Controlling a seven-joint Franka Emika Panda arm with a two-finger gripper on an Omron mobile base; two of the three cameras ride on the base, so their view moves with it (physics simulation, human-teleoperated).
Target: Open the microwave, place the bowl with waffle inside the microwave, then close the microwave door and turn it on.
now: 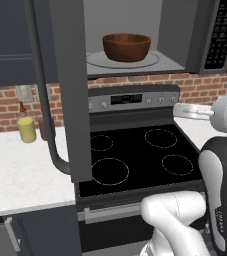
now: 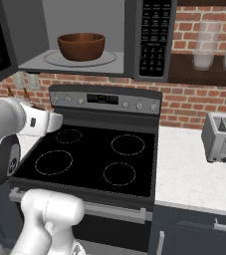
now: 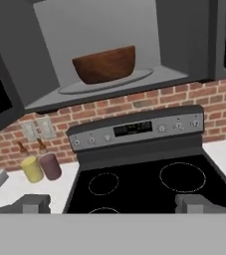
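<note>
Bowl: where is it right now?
The bowl sits on the round turntable inside the open microwave, above the stove, left of the keypad strip.

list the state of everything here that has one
microwave door: swung open
microwave: open, bowl inside
bowl: upright on the turntable
gripper: open, holding nothing
stove: burners dark
toaster: slots look empty

microwave (image 2: 84,30) mouth open, room above and beside bowl (image 2: 81,46) on turntable | microwave door (image 1: 67,90) swung out left, blocks that side | stove (image 2: 92,157) top bare below
</note>
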